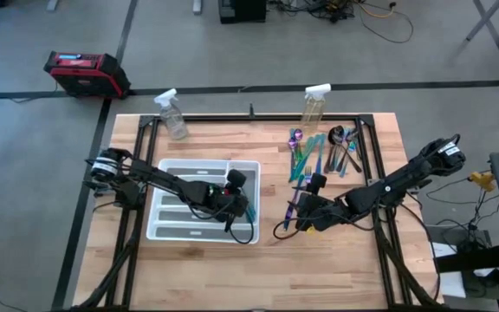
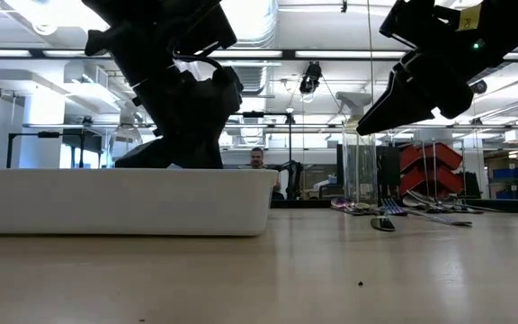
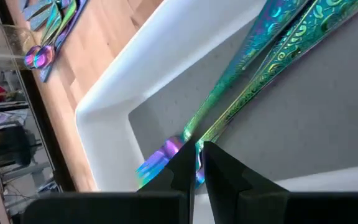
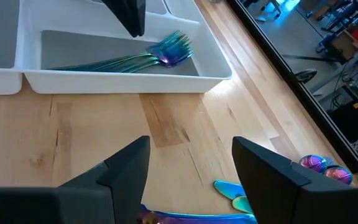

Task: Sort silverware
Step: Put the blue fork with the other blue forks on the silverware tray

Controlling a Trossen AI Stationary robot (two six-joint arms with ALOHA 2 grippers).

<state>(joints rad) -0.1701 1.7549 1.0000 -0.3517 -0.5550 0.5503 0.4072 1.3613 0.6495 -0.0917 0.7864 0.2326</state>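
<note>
Your silverware point(image 1: 319, 154) lay mostly in a loose iridescent pile near the table's far right, just in front of one clear spray bottle point(image 1: 314, 106), while a few forks point(image 4: 160, 55) already rested in the right-hand compartment of the white tray point(image 1: 165, 227). Your left gripper point(image 1: 236, 211) was down inside that compartment, its fingers point(image 3: 219, 171) pressed together just above the fork tines with nothing between them. Your right gripper point(image 1: 301, 217) hovered over bare wood between the tray and the pile, its fingers point(image 4: 269, 168) spread apart and empty, with a teal and purple utensil point(image 4: 229, 202) lying on the wood right beneath them. The butcher-block table point(image 1: 336, 269), ringed by a black metal frame, also carried a second spray bottle point(image 1: 171, 114) at its far left. Beyond it the floor was grey concrete crossed by dark lines, with a red and black case point(image 1: 85, 71) off the far left corner and cables strewn at the back. Seen from table height, the room was an open workshop under bright ceiling lights, a person point(image 2: 257, 159) seated far behind the tray and red shelving point(image 2: 430, 166) to the right.
</note>
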